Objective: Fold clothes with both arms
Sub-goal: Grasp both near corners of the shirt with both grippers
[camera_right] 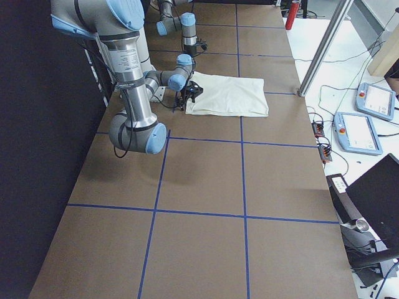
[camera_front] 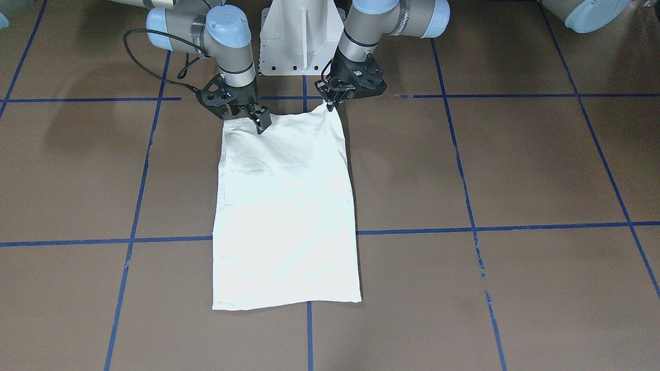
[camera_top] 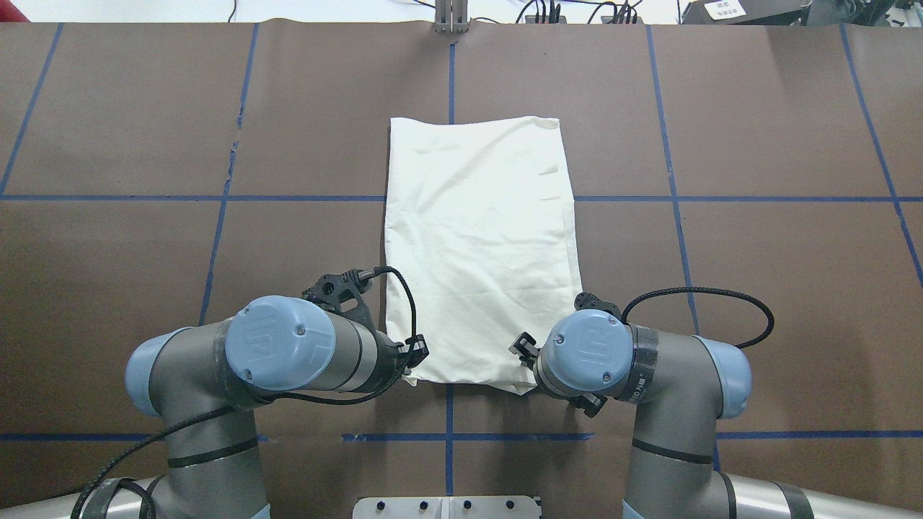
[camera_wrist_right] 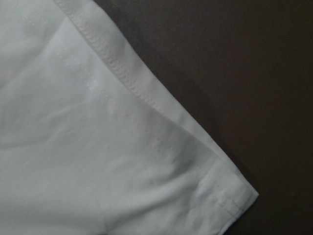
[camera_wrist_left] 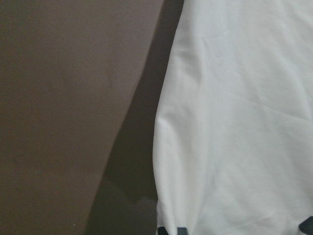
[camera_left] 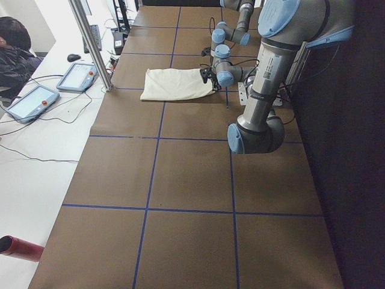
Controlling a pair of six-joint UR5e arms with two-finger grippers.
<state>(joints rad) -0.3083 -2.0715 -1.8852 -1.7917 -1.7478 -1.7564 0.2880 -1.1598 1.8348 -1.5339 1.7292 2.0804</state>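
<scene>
Shirt (camera_front: 286, 206) lies at frame centre, plain cream side up, a long narrow rectangle with light creases and no print showing. The arms sit at its upper corners, likely to fold that edge over. Left gripper (camera_front: 330, 103) seems clamped on a peaked corner. Right gripper (camera_front: 260, 121) rests on the cloth, jaws open.

A plain cream-white T-shirt (camera_top: 479, 245) on a brown table (camera_top: 757, 108) with a blue tape grid (camera_top: 757, 198); beside the T-shirt, a grey, pale-blue-capped left arm (camera_top: 288, 353) and right arm (camera_top: 649, 367).

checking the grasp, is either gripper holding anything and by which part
Yes: the left gripper holds a robot-side corner of the T-shirt; the right gripper is open at the other, holding nothing.
</scene>
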